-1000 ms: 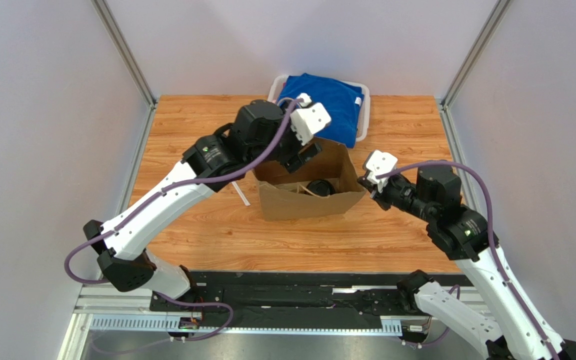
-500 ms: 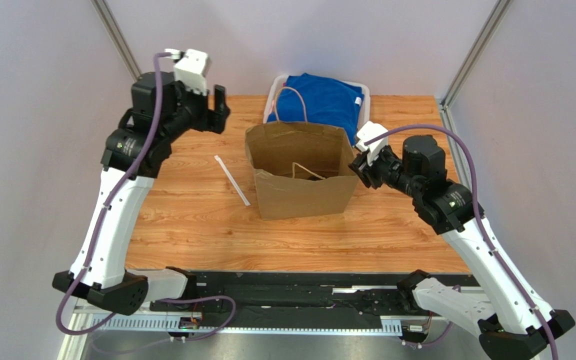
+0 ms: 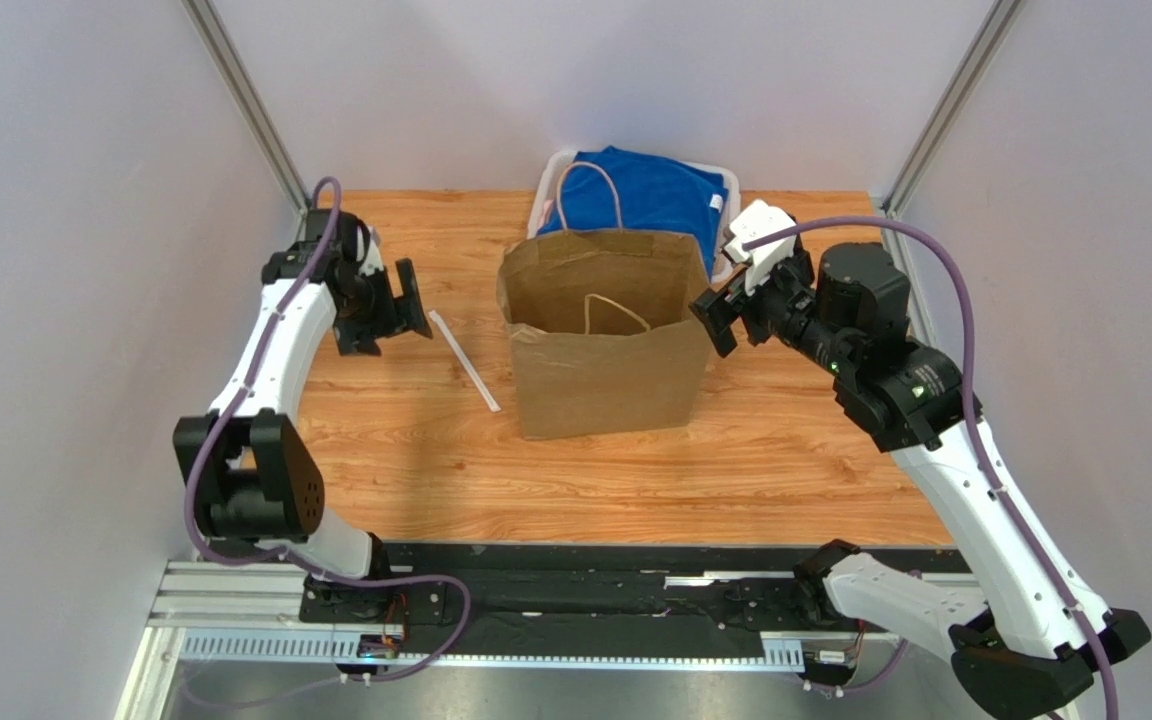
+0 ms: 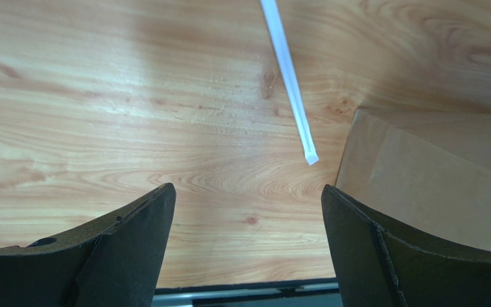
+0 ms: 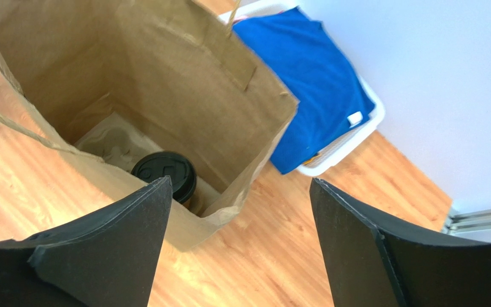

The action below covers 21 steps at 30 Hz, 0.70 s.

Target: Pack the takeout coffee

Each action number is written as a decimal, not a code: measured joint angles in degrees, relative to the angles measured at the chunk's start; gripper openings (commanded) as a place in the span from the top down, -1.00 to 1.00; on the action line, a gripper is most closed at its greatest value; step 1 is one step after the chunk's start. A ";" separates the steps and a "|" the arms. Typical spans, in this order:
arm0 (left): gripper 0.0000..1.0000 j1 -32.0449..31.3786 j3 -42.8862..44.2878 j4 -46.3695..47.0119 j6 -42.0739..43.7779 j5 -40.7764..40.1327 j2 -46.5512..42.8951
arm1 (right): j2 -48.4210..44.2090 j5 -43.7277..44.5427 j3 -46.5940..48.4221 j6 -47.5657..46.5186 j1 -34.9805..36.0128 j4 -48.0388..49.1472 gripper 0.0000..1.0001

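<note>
The takeout coffee [image 5: 165, 171] shows only its round black lid, deep inside the tall brown paper bag [image 3: 605, 353], seated in the grey pulp carrier [image 5: 110, 139]. In the top view the bag's walls hide it. My right gripper [image 5: 240, 187] stands open over the table by the bag's right rim [image 5: 254, 160], holding nothing; in the top view the right gripper [image 3: 714, 320] sits just right of the bag. My left gripper [image 3: 391, 308] is open and empty, low over the table left of the bag. Between the left gripper's [image 4: 248, 190] fingers is bare wood.
A white wrapped straw [image 3: 465, 360] lies on the table left of the bag, also seen as the straw [image 4: 290, 77] ahead of my left fingers. A white bin with a blue cloth [image 3: 642, 195] stands behind the bag. The bag's corner [image 4: 434, 166] is near my left gripper.
My left arm swung from over the bag to the back left, then down beside the straw. My right gripper opened, let go of the bag's right rim and drew back. The bag stands taller.
</note>
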 measured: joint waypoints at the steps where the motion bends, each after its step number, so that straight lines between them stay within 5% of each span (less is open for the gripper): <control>1: -0.86 -0.13 -0.59 0.13 -0.90 0.15 1.33 | -0.02 0.57 0.61 -0.04 0.00 0.00 -0.74; 21: -0.34 -13.27 15.65 4.63 -8.39 -12.33 32.02 | -0.68 10.12 4.76 -4.74 -0.57 -0.13 -0.84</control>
